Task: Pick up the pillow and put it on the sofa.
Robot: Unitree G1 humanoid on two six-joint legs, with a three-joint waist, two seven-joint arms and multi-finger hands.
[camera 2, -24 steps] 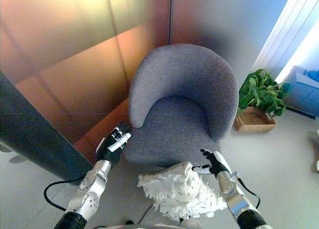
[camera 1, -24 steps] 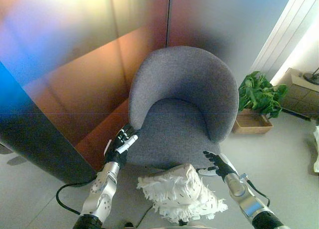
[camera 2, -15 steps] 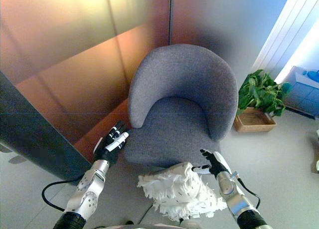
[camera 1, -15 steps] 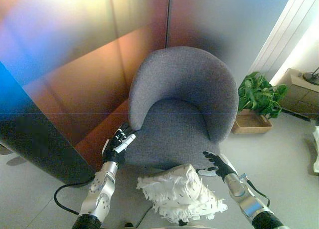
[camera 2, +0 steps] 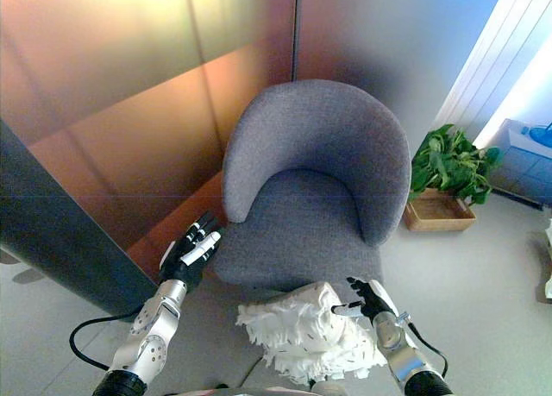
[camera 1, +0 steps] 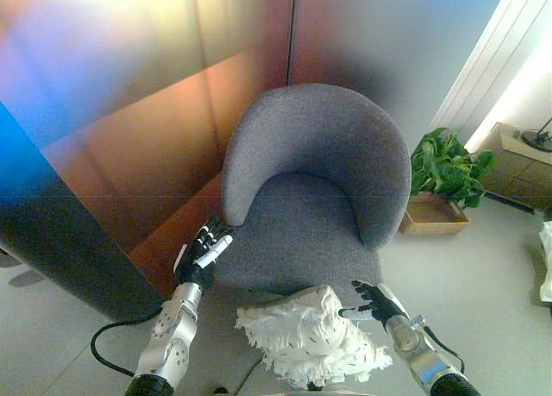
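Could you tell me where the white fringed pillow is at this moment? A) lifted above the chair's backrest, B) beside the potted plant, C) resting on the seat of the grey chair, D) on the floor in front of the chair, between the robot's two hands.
D: the white fringed pillow lies low in front of the grey chair, with the left hand to one side and the right hand at the other; the seat is bare.

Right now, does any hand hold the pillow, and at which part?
Neither. The left hand is open beside the chair; the right hand is open beside the pillow, apparently touching its upper right edge.
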